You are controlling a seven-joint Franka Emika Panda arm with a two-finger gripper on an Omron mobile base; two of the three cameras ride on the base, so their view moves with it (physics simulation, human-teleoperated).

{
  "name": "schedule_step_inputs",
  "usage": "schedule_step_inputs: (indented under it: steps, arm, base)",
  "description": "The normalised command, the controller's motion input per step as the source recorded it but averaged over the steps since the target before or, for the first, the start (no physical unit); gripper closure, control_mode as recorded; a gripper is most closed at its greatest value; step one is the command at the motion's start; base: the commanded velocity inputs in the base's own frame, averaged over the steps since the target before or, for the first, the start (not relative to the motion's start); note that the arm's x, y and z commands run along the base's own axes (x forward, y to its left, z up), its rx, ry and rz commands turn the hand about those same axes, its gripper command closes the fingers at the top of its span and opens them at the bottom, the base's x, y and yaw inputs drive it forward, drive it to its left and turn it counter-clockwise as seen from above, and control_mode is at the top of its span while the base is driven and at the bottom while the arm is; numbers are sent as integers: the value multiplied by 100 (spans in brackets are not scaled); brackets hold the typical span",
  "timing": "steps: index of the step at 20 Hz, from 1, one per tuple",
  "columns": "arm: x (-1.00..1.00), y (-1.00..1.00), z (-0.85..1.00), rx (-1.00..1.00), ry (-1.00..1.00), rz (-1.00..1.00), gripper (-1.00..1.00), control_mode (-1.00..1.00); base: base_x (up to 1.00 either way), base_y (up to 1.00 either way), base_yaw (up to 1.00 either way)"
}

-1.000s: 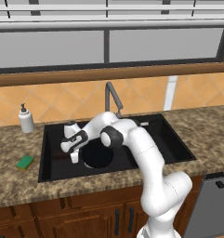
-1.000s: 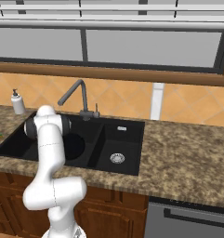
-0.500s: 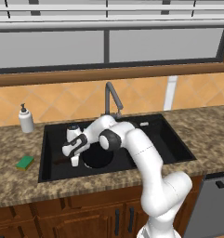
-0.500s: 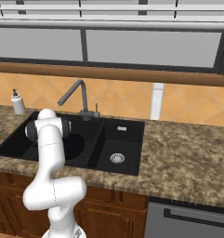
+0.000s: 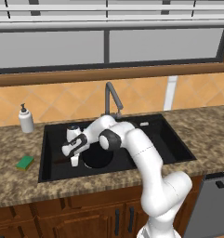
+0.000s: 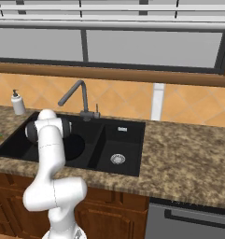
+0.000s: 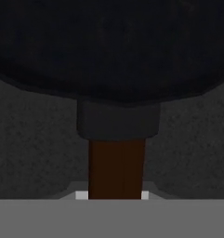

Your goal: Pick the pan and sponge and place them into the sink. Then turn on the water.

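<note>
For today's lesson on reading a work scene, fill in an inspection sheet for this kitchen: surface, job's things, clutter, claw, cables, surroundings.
Surface: speckled brown stone counter over wooden cabinets.
Job's things: pan down in the larger basin of the sink; its brown handle runs toward the claw. Sponge lies on the counter left of the sink. No water runs from the faucet.
Clutter: soap bottle by the back wall.
Claw: claw low in the larger basin, shut on the handle.
Cables: nothing seen.
Surroundings: tiled wall, window above, dark appliance at right.
</note>
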Motion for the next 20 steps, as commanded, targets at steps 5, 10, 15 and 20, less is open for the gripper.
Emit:
schedule_step_inputs:
  steps: [5,10,15,20]
  arm:
    - [-5,9,29,0,-2,0,-100,-100]
    - [-18,13,64,0,-2,0,-100,-100]
    - [-27,20,85,-1,-11,0,-100,-100]
    - [-58,12,77,-6,-9,3,-100,-100]
  base:
    - [0,0,0]
    - [0,0,0]
    - [0,0,0]
    - [0,0,0]
